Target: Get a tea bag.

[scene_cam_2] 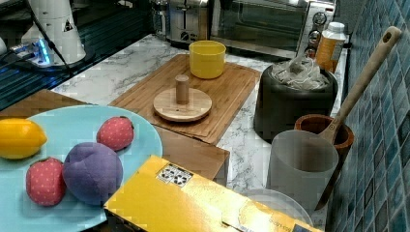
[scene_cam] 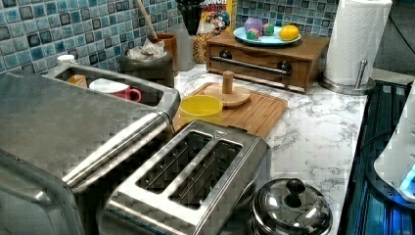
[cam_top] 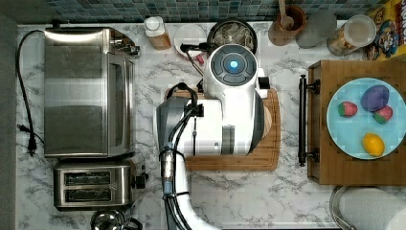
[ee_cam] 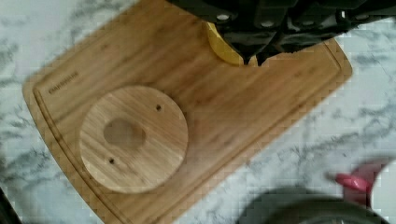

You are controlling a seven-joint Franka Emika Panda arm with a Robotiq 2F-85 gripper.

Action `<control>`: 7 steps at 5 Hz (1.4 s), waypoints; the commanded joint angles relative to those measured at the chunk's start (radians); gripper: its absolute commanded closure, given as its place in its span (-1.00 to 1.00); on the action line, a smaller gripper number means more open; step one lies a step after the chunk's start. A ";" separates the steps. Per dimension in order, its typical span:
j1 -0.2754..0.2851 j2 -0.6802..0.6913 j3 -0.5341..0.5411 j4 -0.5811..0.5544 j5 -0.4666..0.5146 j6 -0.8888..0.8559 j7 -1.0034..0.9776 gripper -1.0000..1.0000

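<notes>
Over the board [ee_cam: 187, 60], in the wrist view, I have the gripper [ee_cam: 252, 58] hanging above the wood. Its dark tips look drawn almost together, with nothing between them. Just behind them shows the rim of the yellow cup [ee_cam: 224, 46]. The round wooden lid [ee_cam: 134, 138] lies flat on the board, well apart from the tips, its knob pointing up at my camera.

In the top view the arm [cam_top: 225, 110] covers most of the board [cam_top: 230, 163]. At 12 o'clock from the board sits the dark bowl [cam_top: 233, 33], close against the tiled wall. The tea bags are in it: a loose heap of pale sachets, and I take the tea bag [cam_top: 233, 33] as one of that pile. None of them is out on the counter [cam_top: 239, 196].

In the right view the tea bag [scene_cam_2: 295, 72] crests above the bowl [scene_cam_2: 290, 108], which stands on the marble just beside the board [scene_cam_2: 232, 92], at about 3 o'clock from the lid [scene_cam_2: 183, 104]. The cup [scene_cam_2: 207, 59] stands upright on the board at 12 o'clock from the lid.

In the left view the tea bag [scene_cam: 145, 50] pokes over the bowl [scene_cam: 149, 68] at about 10 o'clock from the lid [scene_cam: 226, 93]. The cup [scene_cam: 200, 108] is at 8 o'clock from the lid, near the board's [scene_cam: 259, 112] edge. A pink mug [scene_cam: 117, 90] sits at 8 o'clock from the bowl.
</notes>
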 commanded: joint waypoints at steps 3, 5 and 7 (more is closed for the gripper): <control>-0.009 0.084 -0.041 0.146 -0.067 0.255 0.037 -1.00; -0.020 0.154 -0.040 0.273 -0.068 0.232 0.066 -1.00; -0.020 0.212 -0.052 0.370 -0.050 0.262 0.094 -1.00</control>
